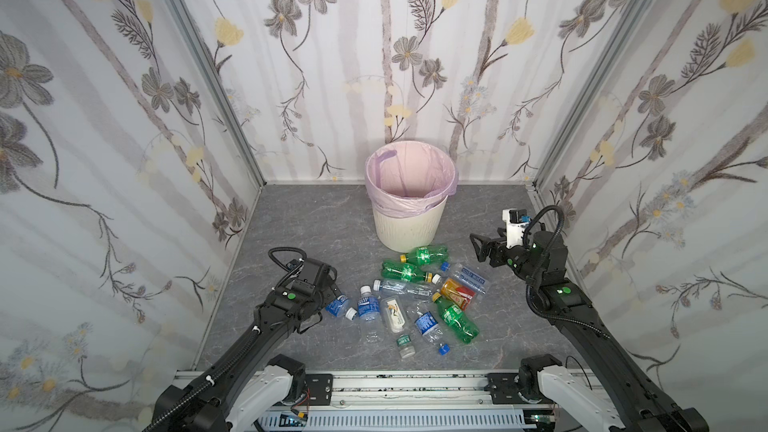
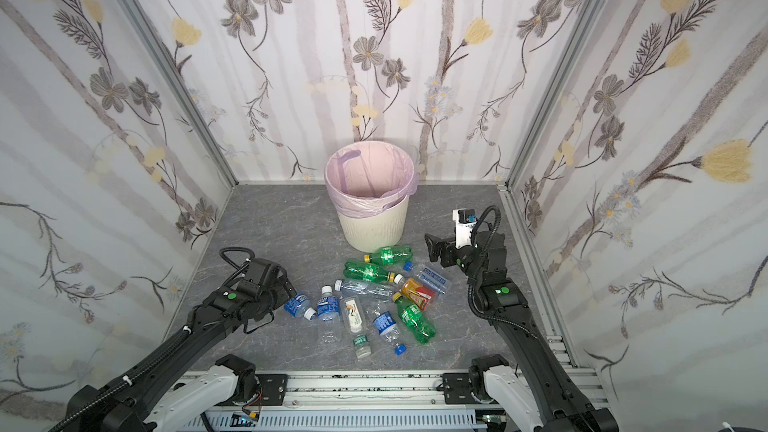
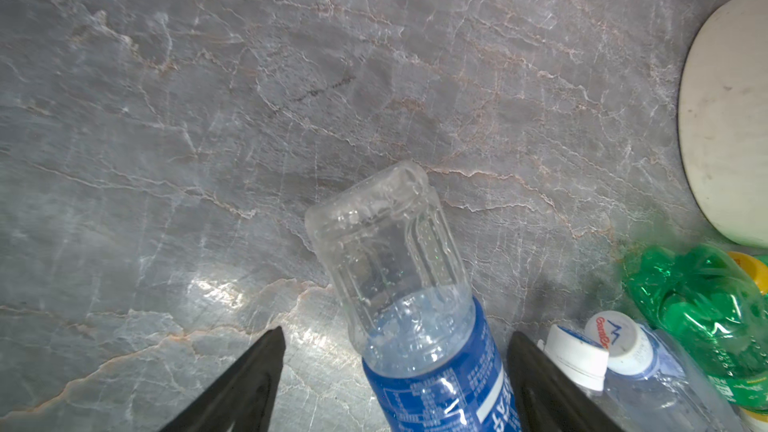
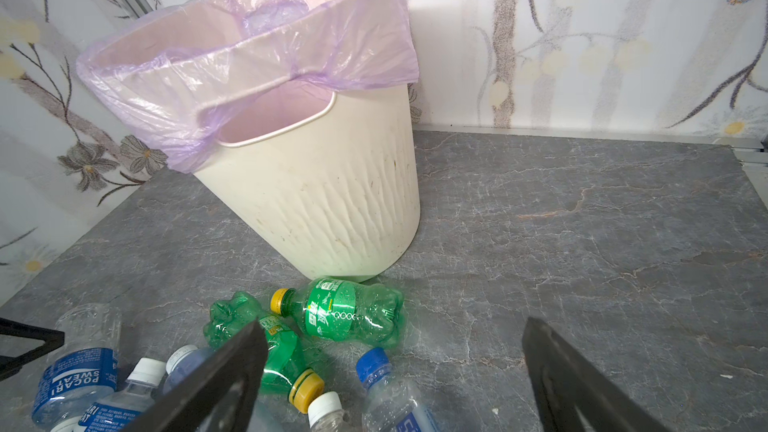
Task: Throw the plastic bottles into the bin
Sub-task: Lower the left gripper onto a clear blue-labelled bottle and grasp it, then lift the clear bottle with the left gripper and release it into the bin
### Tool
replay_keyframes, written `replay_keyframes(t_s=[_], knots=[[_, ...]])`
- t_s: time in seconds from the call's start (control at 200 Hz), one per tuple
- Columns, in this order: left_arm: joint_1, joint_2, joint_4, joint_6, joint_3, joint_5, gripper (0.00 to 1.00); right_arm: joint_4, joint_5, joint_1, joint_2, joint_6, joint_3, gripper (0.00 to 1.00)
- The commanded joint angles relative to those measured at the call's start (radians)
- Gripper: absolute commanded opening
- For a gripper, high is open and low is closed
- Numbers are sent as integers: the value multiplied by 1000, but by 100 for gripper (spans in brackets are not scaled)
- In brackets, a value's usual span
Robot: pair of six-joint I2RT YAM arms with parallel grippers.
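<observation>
The cream bin (image 1: 409,226) with its lilac bag stands at the back middle, also shown in the right wrist view (image 4: 332,201). Several plastic bottles lie in a heap before it: green ones (image 1: 424,254), an orange-red one (image 1: 457,290), and clear ones with blue labels (image 1: 426,322). My left gripper (image 3: 397,332) is low over the heap's left edge, open, its fingers astride a clear blue-labelled bottle (image 3: 415,284) (image 1: 337,305) that lies on the table. My right gripper (image 1: 478,247) (image 4: 395,326) hangs open and empty above the heap's right side.
A grey marbled table top (image 1: 299,226) is boxed in by flowered walls on the left, back and right. An aluminium rail (image 1: 395,384) runs along the front edge. A blue-capped bottle lies at the heap's near side.
</observation>
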State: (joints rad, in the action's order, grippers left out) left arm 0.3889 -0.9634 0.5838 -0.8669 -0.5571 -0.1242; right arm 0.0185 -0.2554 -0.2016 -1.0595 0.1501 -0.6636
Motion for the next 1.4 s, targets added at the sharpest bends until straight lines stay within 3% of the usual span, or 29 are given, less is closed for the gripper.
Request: replay_keyframes(t_s=[0.0, 0.24, 0.465, 0.635, 0.889, 1.079, 1.224, 1.394], knots=[[8, -27, -120, -37, 38, 67, 84, 69, -8, -2, -8, 20, 6, 96], [23, -28, -197, -70, 140, 63, 77, 55, -2, -5, -11, 31, 11, 95], [23, -29, -240, -57, 197, 75, 55, 60, 1, -10, -14, 49, 8, 95], [22, 16, -241, -30, 180, 61, 53, 53, 6, -17, -11, 51, 3, 95], [23, 92, -233, 131, 74, 90, 52, 34, 37, -29, -24, 53, -1, 93], [22, 127, -228, 359, -90, 76, 52, 8, 240, -36, -1, 74, 12, 93], [23, 139, -229, 506, -214, 92, 52, -7, 243, -36, -10, 71, 10, 94], [22, 176, -245, 620, -333, 34, 52, 2, 240, -36, -20, 83, 8, 93]])
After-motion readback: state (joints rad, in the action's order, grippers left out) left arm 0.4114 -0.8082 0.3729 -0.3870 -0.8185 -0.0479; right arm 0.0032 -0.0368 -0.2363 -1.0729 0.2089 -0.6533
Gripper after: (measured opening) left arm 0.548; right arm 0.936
